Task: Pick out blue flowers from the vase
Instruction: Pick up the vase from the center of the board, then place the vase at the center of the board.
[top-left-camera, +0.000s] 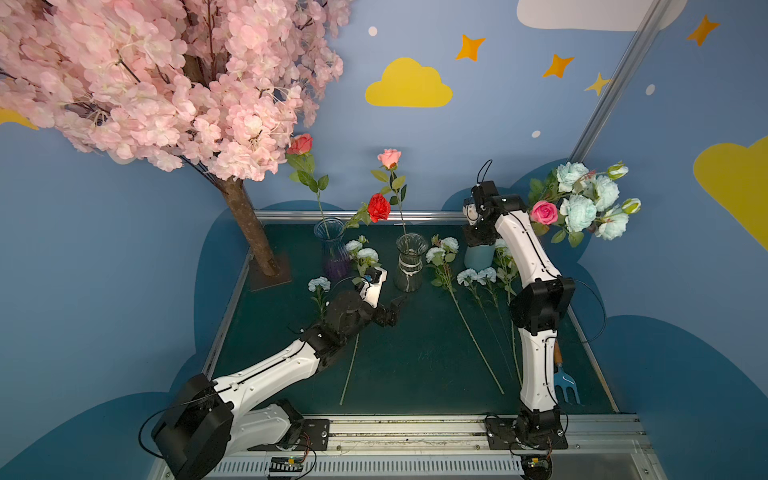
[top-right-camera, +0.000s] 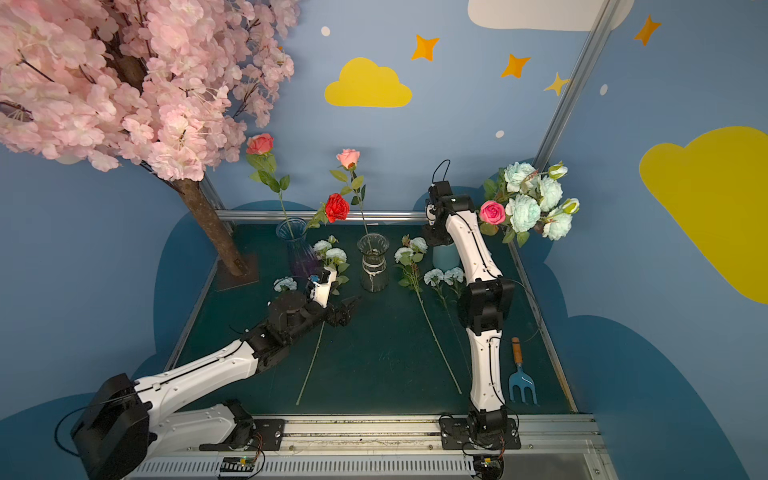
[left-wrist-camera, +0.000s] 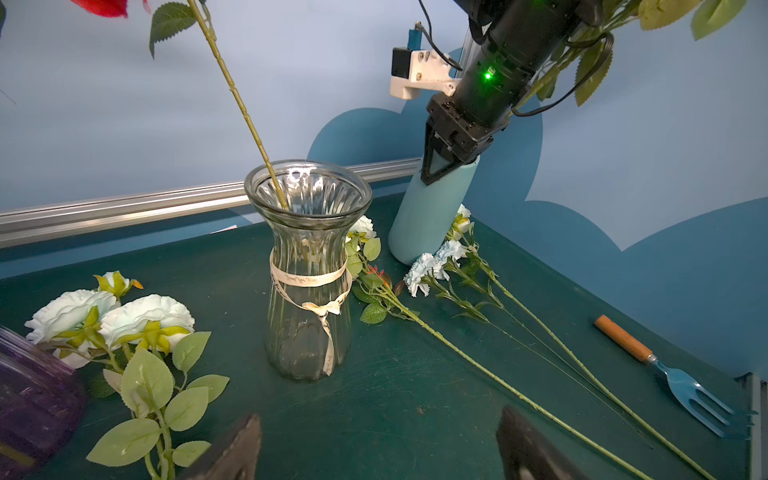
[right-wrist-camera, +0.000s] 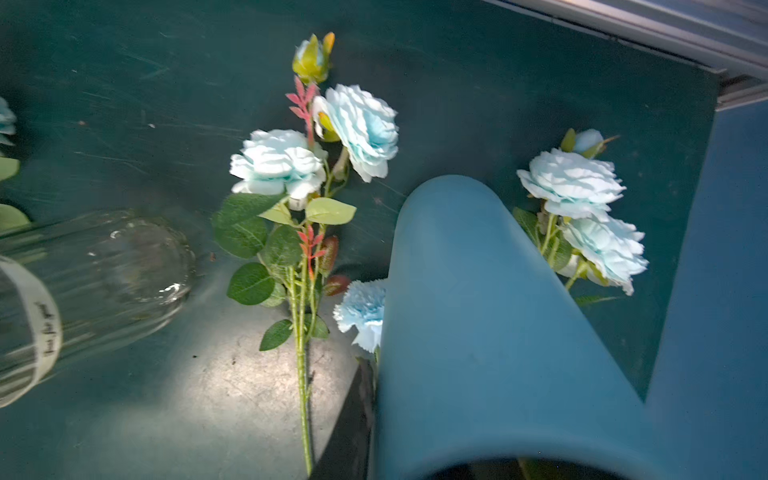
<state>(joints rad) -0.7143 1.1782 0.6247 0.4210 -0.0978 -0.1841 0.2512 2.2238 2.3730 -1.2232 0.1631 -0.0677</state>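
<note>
A cluster of blue flowers (top-left-camera: 590, 199) is seen standing in the light blue vase (top-left-camera: 478, 255) at the table's one o'clock corner, more lying around it. Over its rim the right gripper (left-wrist-camera: 434, 172) is lowered, its grip undeterminable. The left gripper (top-left-camera: 392, 309) is held spread, empty, beside the glass vase (top-left-camera: 410, 262).

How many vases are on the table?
3: purple vase back left, clear vase in the middle, blue vase back right, partly hidden.
</note>
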